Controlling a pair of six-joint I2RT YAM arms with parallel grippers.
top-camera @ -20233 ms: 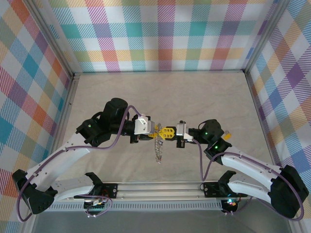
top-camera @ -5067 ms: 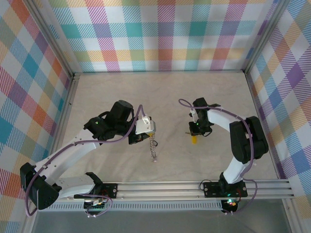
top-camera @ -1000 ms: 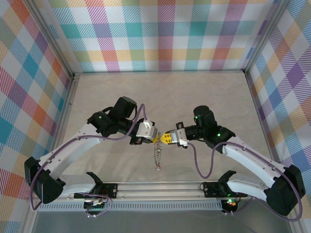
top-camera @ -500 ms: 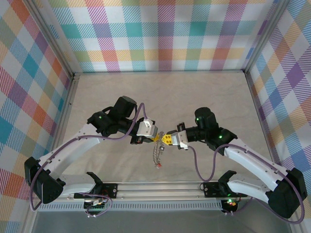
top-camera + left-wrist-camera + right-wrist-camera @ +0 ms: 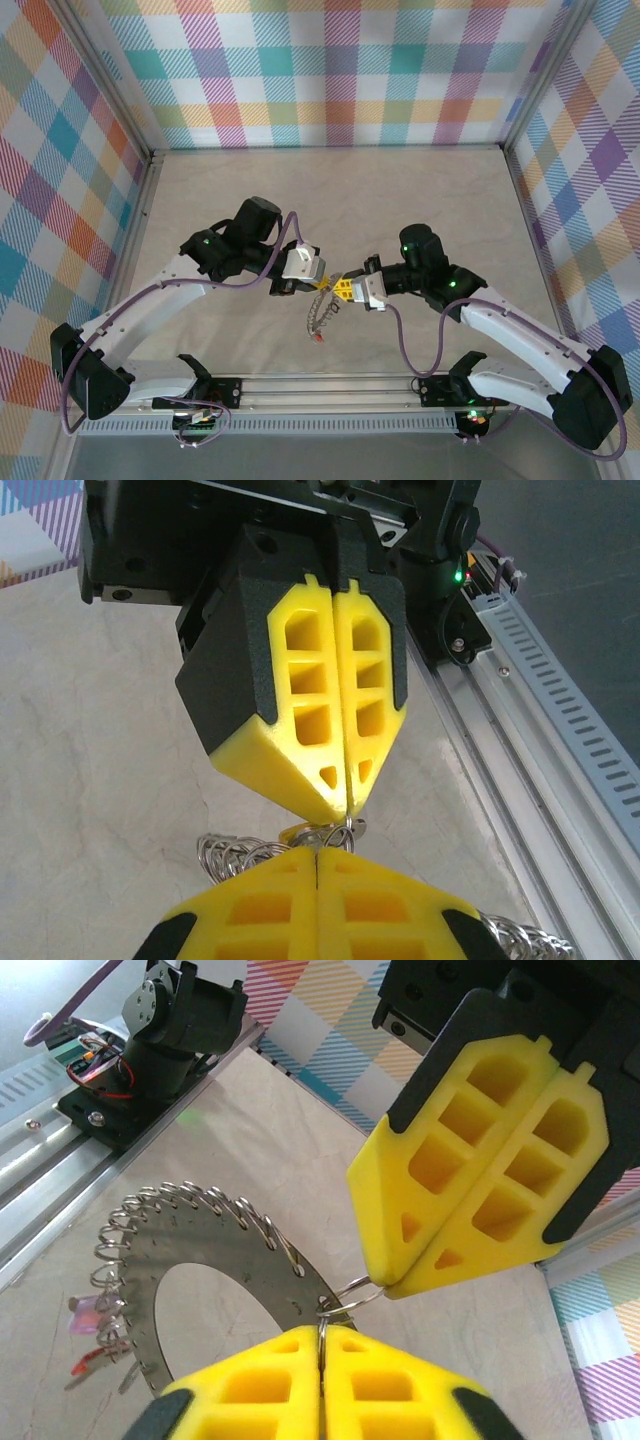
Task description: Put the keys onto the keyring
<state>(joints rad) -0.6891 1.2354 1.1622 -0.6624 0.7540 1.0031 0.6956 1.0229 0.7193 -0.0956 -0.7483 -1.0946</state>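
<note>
Top external: left hand [image 5: 321,284] & right hand [image 5: 343,288] shut tight on keyring [image 5: 318,320], swung leftward vs before

Yellow-padded right gripper [image 5: 320,1338] and left gripper [image 5: 390,1282] sat tip to tip, jaws together, at a small wire ring [image 5: 352,1295] on the rim of the flat, silvery, coil-edged keyring [image 5: 222,1247].

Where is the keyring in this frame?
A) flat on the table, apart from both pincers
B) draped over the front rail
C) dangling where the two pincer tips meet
C: the keyring hangs below the left pincer and right pincer, whose shut tips meet over the table.
</note>
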